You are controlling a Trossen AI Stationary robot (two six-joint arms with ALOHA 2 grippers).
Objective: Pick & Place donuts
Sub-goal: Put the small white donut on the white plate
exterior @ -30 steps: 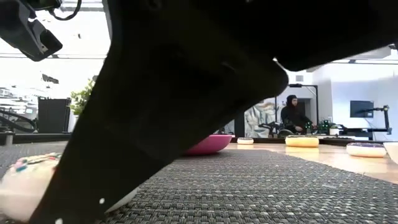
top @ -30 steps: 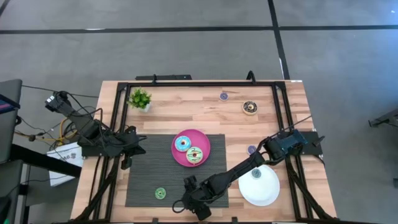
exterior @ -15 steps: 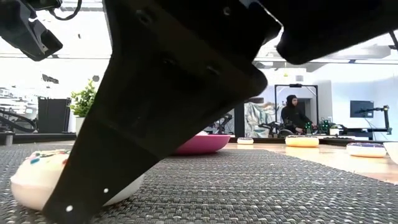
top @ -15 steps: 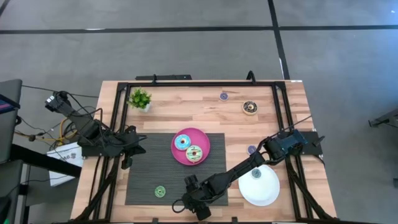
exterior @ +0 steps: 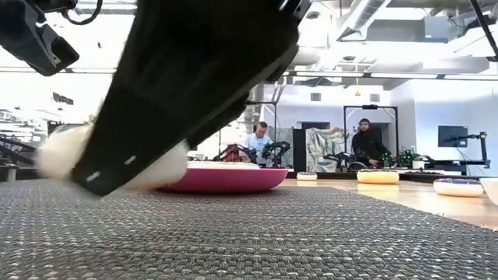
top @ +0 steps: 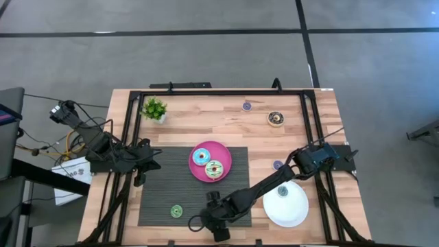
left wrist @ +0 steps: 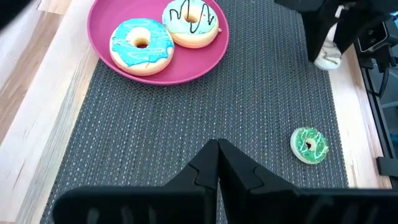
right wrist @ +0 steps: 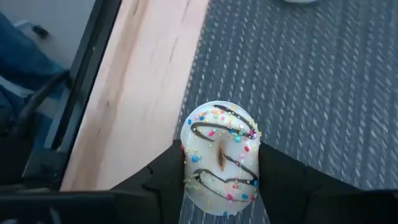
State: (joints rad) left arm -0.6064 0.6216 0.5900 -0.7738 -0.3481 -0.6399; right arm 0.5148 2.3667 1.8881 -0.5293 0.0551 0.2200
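Cream donut (right wrist: 221, 158) pinched between right end effector (right wrist: 217, 168) fingers, above mat (right wrist: 323, 93)

A cream donut (right wrist: 221, 159) with sprinkles is squeezed in the right pincer (top: 214, 221), off the mat. Blue donut (left wrist: 141, 45) and pale green donut (left wrist: 190, 21) lie on the pink plate (left wrist: 205, 65); a green donut (left wrist: 309, 145) lies flat on the mat.

Right tool (top: 214, 221) low over mat (top: 158, 199), near green donut (top: 177, 212).
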